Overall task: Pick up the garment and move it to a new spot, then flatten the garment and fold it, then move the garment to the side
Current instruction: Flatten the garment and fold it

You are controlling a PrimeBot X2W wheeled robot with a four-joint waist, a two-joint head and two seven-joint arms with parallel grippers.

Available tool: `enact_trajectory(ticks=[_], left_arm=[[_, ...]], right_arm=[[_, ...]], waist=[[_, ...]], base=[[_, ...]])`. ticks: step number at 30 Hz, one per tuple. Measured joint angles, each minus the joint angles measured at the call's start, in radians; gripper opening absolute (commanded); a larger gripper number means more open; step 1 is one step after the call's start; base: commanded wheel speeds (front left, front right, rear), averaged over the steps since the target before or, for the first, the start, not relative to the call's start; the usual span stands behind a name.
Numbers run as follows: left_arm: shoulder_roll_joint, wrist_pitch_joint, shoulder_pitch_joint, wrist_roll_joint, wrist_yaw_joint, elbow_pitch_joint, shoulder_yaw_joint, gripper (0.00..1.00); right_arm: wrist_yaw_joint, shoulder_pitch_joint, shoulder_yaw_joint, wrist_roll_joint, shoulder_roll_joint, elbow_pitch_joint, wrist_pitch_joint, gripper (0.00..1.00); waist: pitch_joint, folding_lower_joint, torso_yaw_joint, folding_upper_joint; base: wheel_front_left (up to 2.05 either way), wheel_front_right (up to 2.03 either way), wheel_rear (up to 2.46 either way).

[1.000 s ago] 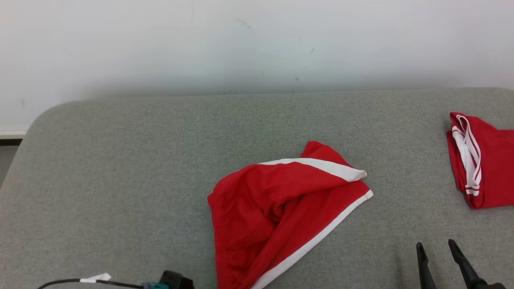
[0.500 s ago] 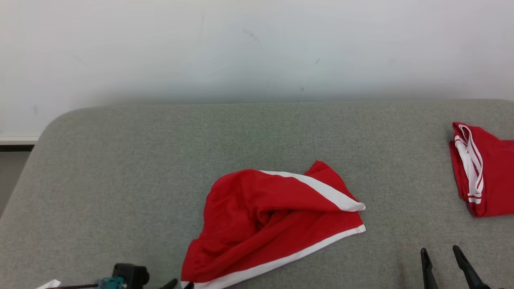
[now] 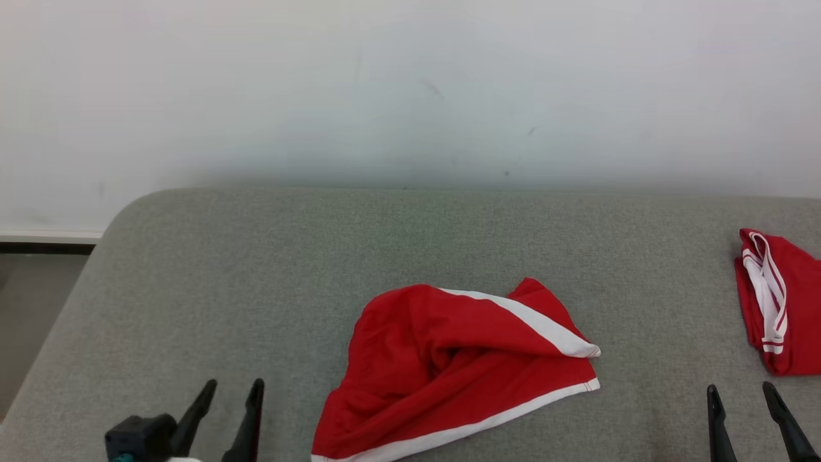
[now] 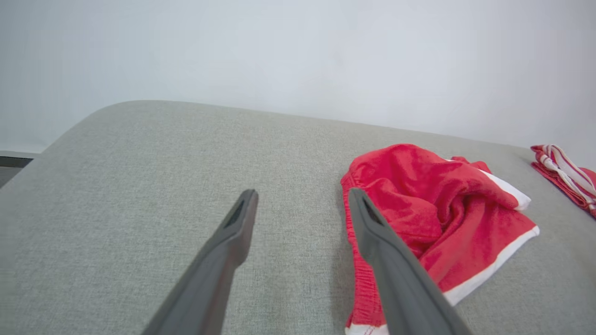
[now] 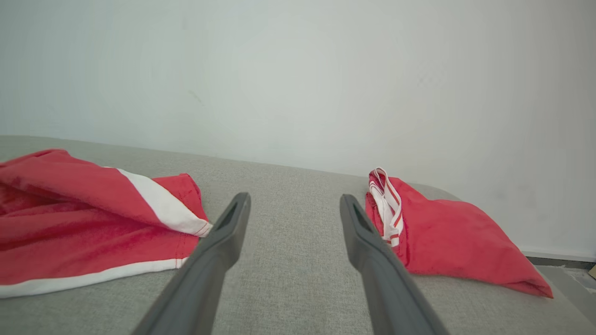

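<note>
The garment (image 3: pixel 449 372), red shorts with white trim, lies crumpled on the grey cushioned surface (image 3: pixel 256 276) at the middle front. It appears in the left wrist view (image 4: pixel 433 218) and the right wrist view (image 5: pixel 84 218) too. My left gripper (image 3: pixel 232 387) is open at the lower left, a short way left of the garment's near corner, holding nothing. Seen from the left wrist, the left gripper (image 4: pixel 302 195) has its right finger in front of the garment's edge. My right gripper (image 3: pixel 739 388) is open at the lower right, between the two red pieces (image 5: pixel 294 197).
A second red garment with white stripes (image 3: pixel 779 301) lies folded at the right edge, seen also in the right wrist view (image 5: pixel 442 232). A pale wall (image 3: pixel 410 90) rises behind the surface. The surface's rounded left end drops to the floor (image 3: pixel 32 308).
The left gripper opened and let go of the garment's near corner, then drew off to the left. The garment settled flatter on the surface. The head camera shifted, moving the whole picture.
</note>
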Motion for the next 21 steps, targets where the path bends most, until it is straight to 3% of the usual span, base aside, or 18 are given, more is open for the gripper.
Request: enact_trajectory(ticks=[3,5,7,11,18,21], left_arm=[[-0.052,-0.021,0.024,0.031,0.012,0.016,0.046,1.00],[-0.072,-0.024,0.040,0.127,0.012,0.026,0.081,1.00],[-0.131,-0.026,0.057,0.187,-0.005,0.018,0.146,1.00],[-0.216,-0.027,0.116,0.342,-0.070,0.012,0.239,1.00],[-0.347,-0.027,0.183,0.468,-0.222,0.032,0.335,1.00],[-0.387,-0.027,0.193,0.512,-0.263,0.045,0.375,1.00]], right_arm=[[0.000,0.000,0.001,-0.003,0.000,-0.014,0.000,1.00],[0.000,0.001,0.004,-0.004,0.000,-0.016,0.000,1.00],[0.000,0.004,0.012,-0.008,0.000,-0.015,0.000,1.00],[0.000,0.012,0.023,-0.013,0.001,-0.005,0.000,1.00],[0.000,0.026,0.030,-0.008,0.000,0.034,0.000,1.00],[0.000,0.027,0.034,-0.008,0.001,0.041,0.000,1.00]], waist=[[-0.012,0.0000,0.003,0.0000],[-0.020,0.0000,0.003,0.0000],[-0.027,0.0000,0.001,0.0000],[-0.041,0.0000,-0.006,0.0000],[-0.053,0.0000,-0.020,0.0000],[-0.053,0.0000,-0.025,0.0000]], base=[[0.00,0.00,0.00],[0.00,0.00,0.00],[0.00,0.00,0.00],[0.00,0.00,0.00],[0.00,0.00,0.00],[0.00,0.00,0.00]])
